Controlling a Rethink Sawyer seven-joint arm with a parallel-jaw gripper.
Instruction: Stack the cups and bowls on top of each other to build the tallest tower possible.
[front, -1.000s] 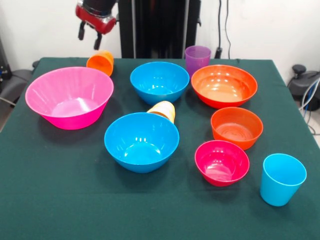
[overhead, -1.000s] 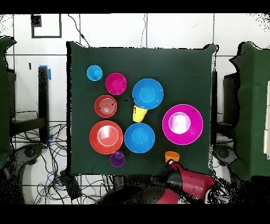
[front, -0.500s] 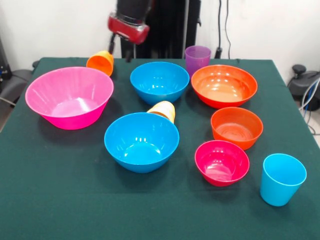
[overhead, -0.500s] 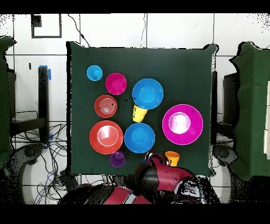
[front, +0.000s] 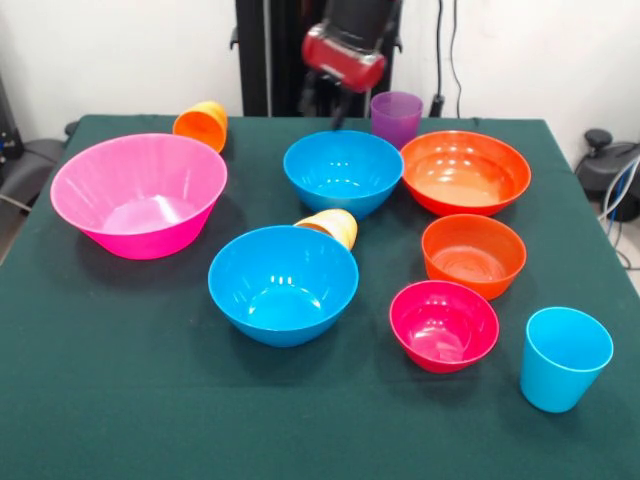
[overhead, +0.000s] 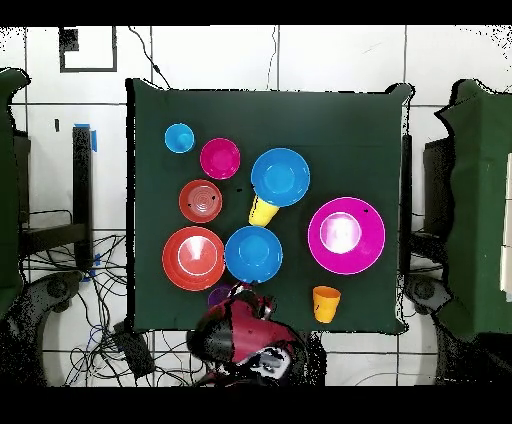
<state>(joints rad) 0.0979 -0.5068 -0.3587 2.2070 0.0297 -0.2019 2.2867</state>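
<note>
Hovering over the far edge of the table, the gripper (front: 322, 104) sits just behind the far blue bowl (front: 343, 172) and beside the purple cup (front: 396, 118). Its fingers look blurry, but they're spread wide open; nothing seems to be in them.

Nothing is stacked. The purple cup stands upright behind the wide orange-red bowl (front: 465, 171), which sits right next to the far blue bowl. The yellow-orange cup (front: 329, 226) lies tipped against the near blue bowl (front: 283, 283). The orange cup (front: 202, 125) lies on its side behind the pink bowl (front: 138, 193). The small orange bowl (front: 473, 254), magenta bowl (front: 444, 324) and light blue cup (front: 564, 358) sit apart.
</note>
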